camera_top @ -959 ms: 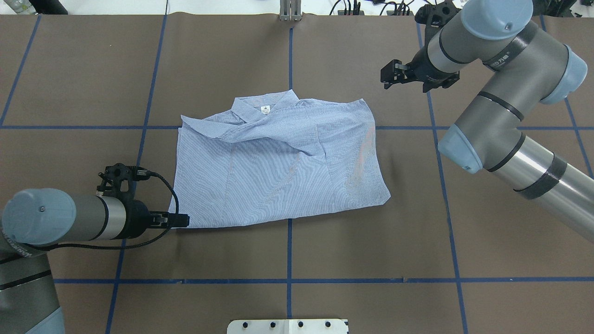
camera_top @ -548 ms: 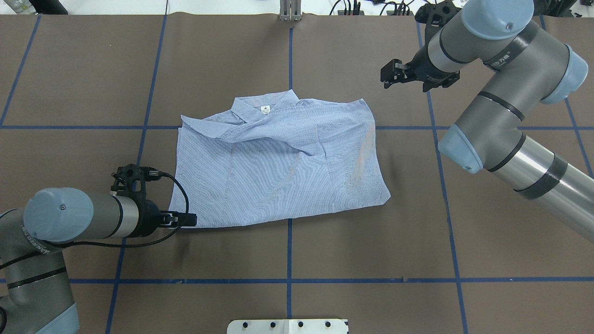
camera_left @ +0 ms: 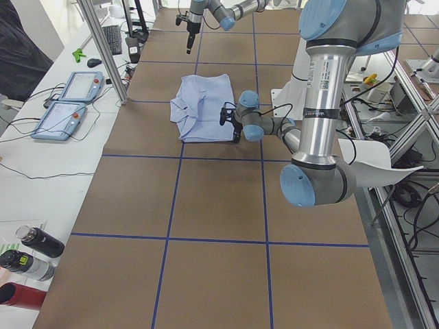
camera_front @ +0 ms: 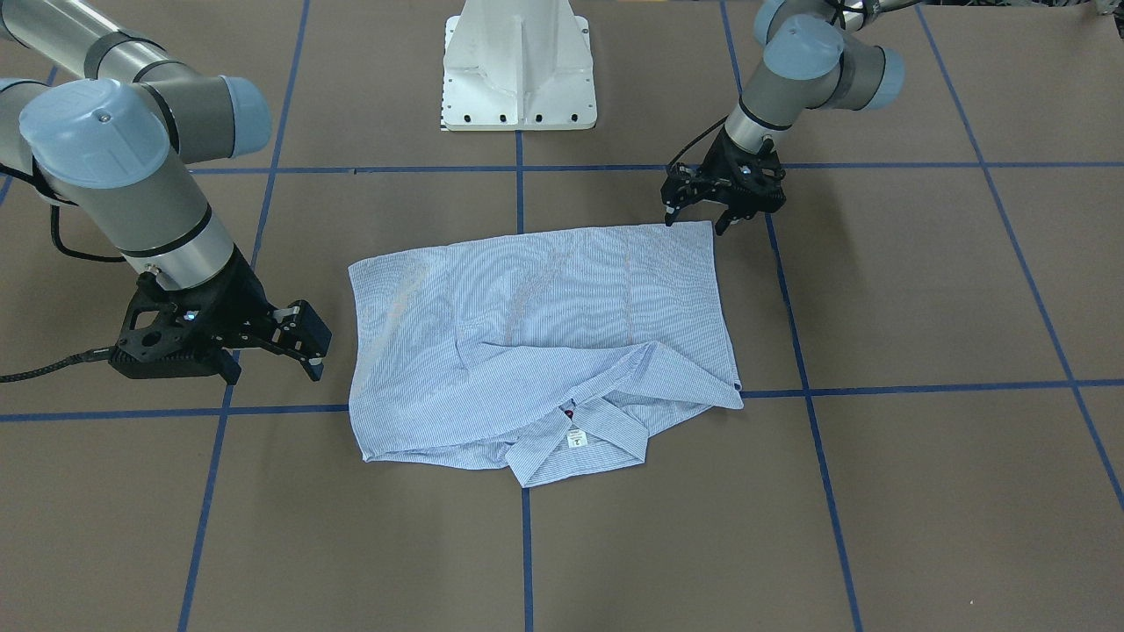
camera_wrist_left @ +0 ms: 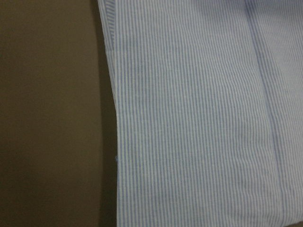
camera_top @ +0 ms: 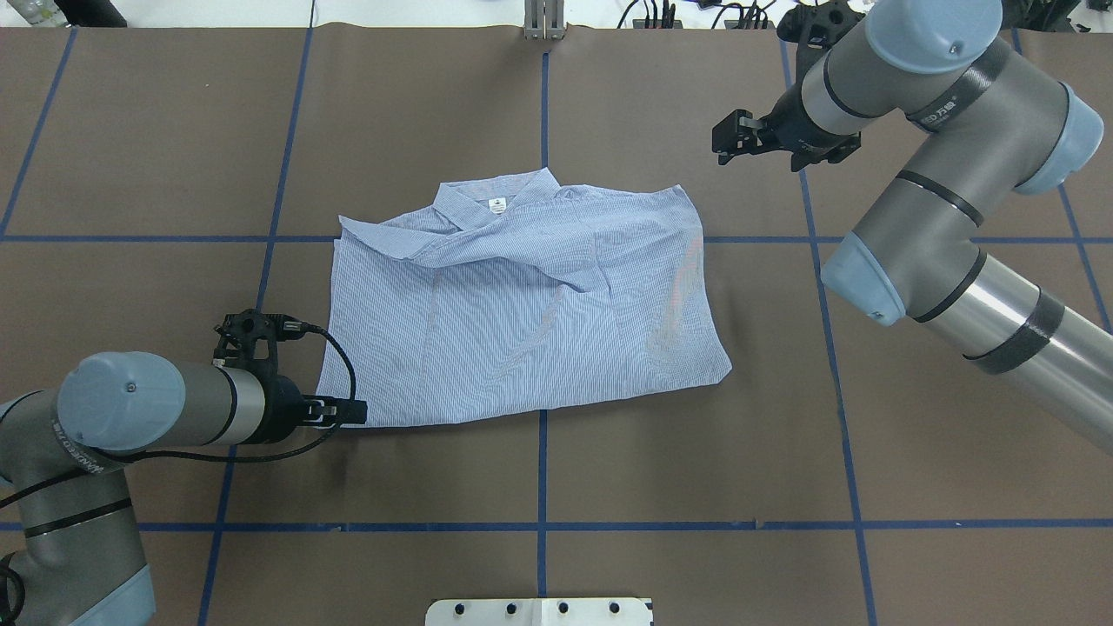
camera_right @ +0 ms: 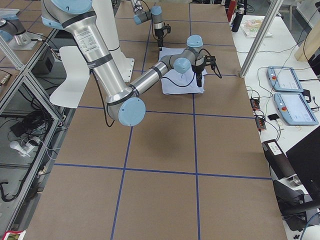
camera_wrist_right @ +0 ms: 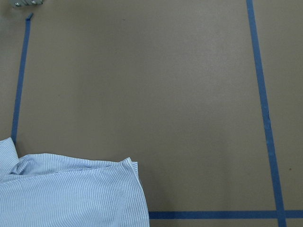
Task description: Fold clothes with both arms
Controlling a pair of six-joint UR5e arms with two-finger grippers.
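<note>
Most of the folding looks done. The shirt (camera_top: 522, 322) lies near the middle of the table (camera_top: 696, 487) as a rough rectangle with no sleeve sticking out. Its collar (camera_top: 487, 204) shows at the far edge, and a diagonal ridge of slack cloth crosses the upper half. The left gripper (camera_front: 696, 221) sits low at the shirt's near left corner with its jaws apart; whether it touches the cloth or hangs just above it I cannot tell, but nothing looks pinched. The right gripper (camera_top: 720, 145) hangs above the table beyond the far right corner, clear of the cloth, jaws apart and empty. What is left, I judge, is one more fold to halve the rectangle, with both corners to be grasped first, and some smoothing.
</note>
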